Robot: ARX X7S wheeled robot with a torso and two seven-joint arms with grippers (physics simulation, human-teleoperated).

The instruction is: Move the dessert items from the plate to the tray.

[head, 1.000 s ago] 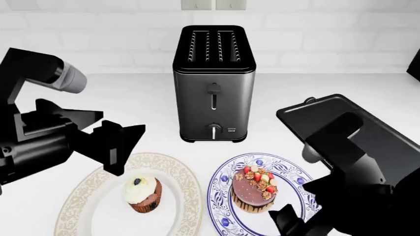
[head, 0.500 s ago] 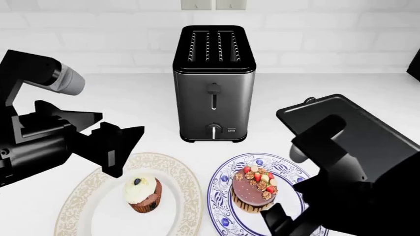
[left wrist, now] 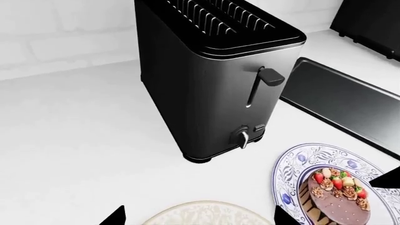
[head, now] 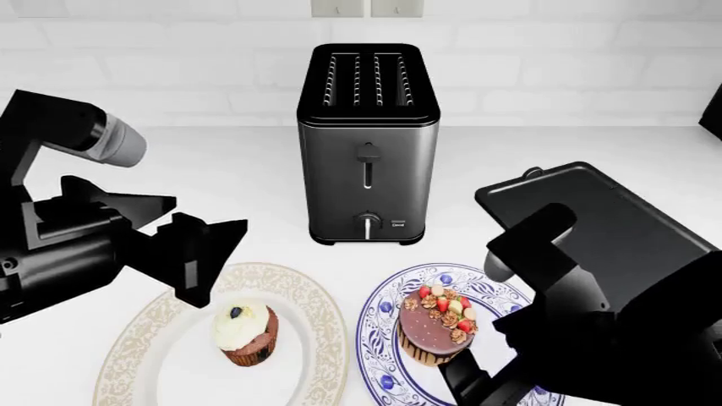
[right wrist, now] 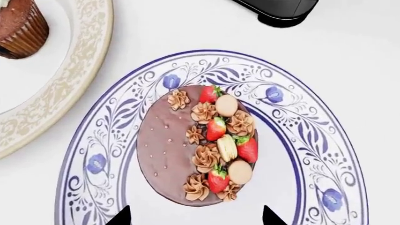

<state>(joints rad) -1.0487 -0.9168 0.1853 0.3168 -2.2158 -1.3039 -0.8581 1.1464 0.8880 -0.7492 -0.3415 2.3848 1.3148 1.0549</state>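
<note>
While the right gripper [right wrist: 195,216] hovers open, chocolate cake [right wrist: 195,145] sits below.

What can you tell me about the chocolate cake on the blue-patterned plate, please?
The chocolate cake is small, round and glossy brown. Halved strawberries, piped swirls and pale round pieces crowd one side of its top. It stands upright at the middle of the blue-and-white floral plate. Nothing else touches it; the right gripper is open above its edge.

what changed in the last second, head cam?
The right gripper slid leftward along the blue-patterned plate, closing on the chocolate cake; nothing grasped yet. The left gripper, cupcake, toaster and tray kept their places.
</note>
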